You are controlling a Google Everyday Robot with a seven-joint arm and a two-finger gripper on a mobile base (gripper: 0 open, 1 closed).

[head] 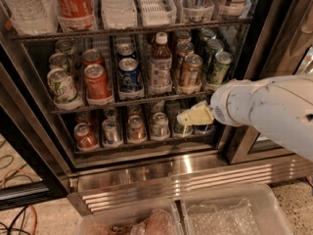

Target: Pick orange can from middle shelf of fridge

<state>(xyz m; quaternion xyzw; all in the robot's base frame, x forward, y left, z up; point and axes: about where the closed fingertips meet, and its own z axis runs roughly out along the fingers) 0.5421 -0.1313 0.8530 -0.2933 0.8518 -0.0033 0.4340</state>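
The coppery orange can [190,70] has open space before it at the front of the dark wire middle shelf [117,102], flanked closely by a white-capped bottle [160,65] and a green can [217,67]. The pale gripper [194,116] hangs just below that shelf.

Glossy metal orange can [190,70] on the dark wire middle shelf [122,102]; matt cream plastic gripper [195,115] just below its right end; fridge [195,173] base of ribbed, shiny steel.

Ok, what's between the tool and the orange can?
In the camera view, only the front edge of the middle shelf: the tool hangs just below the orange can, before the lower-rack cans.
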